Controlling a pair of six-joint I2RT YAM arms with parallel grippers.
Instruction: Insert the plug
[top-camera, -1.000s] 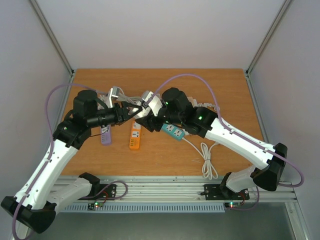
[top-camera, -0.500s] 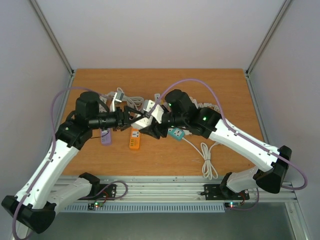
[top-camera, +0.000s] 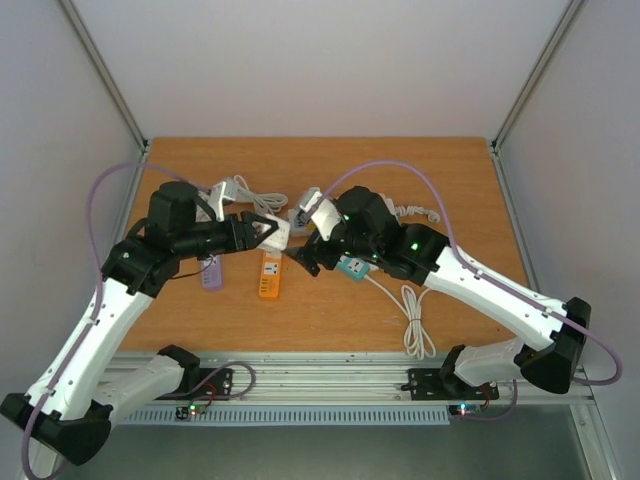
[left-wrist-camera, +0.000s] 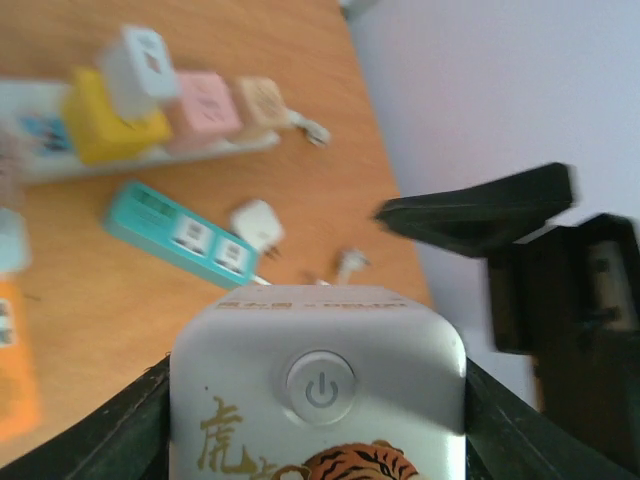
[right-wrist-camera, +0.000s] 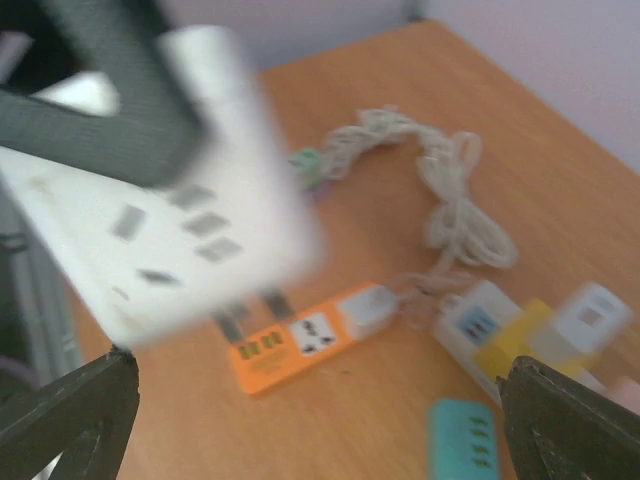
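Left gripper (top-camera: 262, 232): we see it pinching the white plug (top-camera: 277, 231) by its two sides, up off the table (top-camera: 400, 165).
White plug: between the two grippers, above the far end of the orange strip (top-camera: 269, 275). We read its long axis as running along the left fingers, free end toward the right gripper. Blurred blades seem to aim downward.
Right gripper (top-camera: 300, 243): fingers spread wide, just beside the plug, holding nothing.
Teal strip (top-camera: 350, 266): flat under the right gripper.

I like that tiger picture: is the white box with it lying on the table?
No, the left gripper holds the white box up, well above the table.
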